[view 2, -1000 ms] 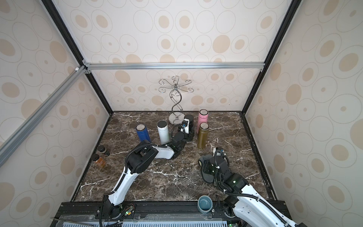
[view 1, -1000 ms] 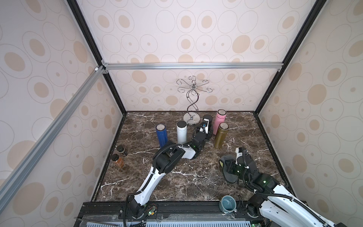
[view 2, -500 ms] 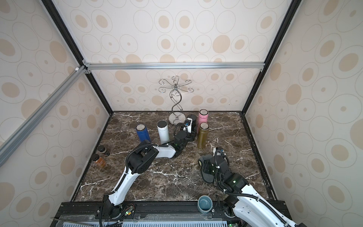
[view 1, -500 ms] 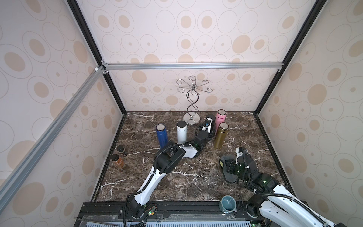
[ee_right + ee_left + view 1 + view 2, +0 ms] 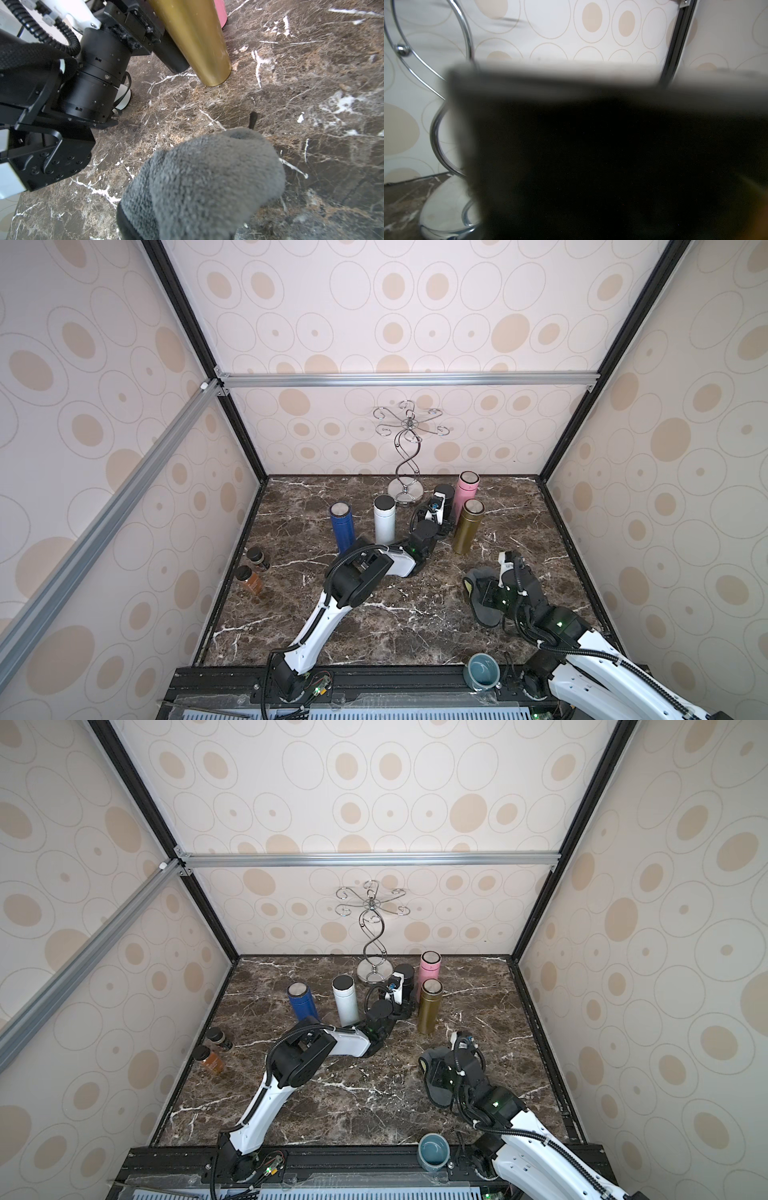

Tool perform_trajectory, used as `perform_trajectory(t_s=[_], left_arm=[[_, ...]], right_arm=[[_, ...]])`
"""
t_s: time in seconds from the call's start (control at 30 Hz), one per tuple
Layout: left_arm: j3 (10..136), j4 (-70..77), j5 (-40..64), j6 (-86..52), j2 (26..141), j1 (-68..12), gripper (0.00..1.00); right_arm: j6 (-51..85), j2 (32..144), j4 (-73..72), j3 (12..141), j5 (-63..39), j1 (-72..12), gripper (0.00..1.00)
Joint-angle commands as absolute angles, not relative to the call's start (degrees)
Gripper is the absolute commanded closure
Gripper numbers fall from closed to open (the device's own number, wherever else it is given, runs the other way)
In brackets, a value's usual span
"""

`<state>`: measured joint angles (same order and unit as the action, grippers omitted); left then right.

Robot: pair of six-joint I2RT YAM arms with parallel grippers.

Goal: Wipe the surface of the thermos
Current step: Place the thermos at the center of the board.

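The black thermos (image 5: pixel 445 492) (image 5: pixel 405 973) stands upright at the back, between the chrome stand and the pink thermos. My left gripper (image 5: pixel 437 515) (image 5: pixel 400 997) is at its front side, right against it. The thermos's dark body (image 5: pixel 591 145) fills the left wrist view and hides the jaws. My right gripper (image 5: pixel 495 593) hovers low at the front right, shut on a grey cloth (image 5: pixel 481 602) (image 5: pixel 435 1073) (image 5: pixel 207 176) that drapes over its fingers. In the right wrist view the thermos's base (image 5: pixel 172 58) shows behind the gold one.
Blue (image 5: pixel 341 526), white (image 5: pixel 384 520), pink (image 5: pixel 466 493) and gold (image 5: pixel 468 531) thermoses stand around the black one. The chrome cup stand (image 5: pixel 406 472) is just behind. Two spice jars (image 5: pixel 249 578) sit at the left wall. A teal mug (image 5: pixel 482 670) is on the front rail.
The left gripper has shifted slightly to the right at the black thermos. The right arm and the cloth have stayed put.
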<state>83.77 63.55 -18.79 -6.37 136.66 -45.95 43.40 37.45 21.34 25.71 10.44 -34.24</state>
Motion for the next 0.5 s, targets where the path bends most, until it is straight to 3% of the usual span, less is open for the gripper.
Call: perform_trajectory(t_s=[0.0, 0.1, 0.47], left_arm=[[83.33, 66.57, -20.12, -5.18, 134.21, -45.71, 0.12], [83.02, 67.05, -20.47, -4.67, 133.97, -45.67, 0.0], [78.21, 70.5, -19.86, -4.22, 131.57, -45.79, 0.0]], right_arm=[[44.27, 37.44, 20.38, 26.15, 10.54, -33.8, 1.0], [44.16, 37.25, 20.48, 26.21, 10.58, -33.77, 1.0], [43.48, 37.91, 20.12, 27.07, 10.35, -33.81, 1.0]])
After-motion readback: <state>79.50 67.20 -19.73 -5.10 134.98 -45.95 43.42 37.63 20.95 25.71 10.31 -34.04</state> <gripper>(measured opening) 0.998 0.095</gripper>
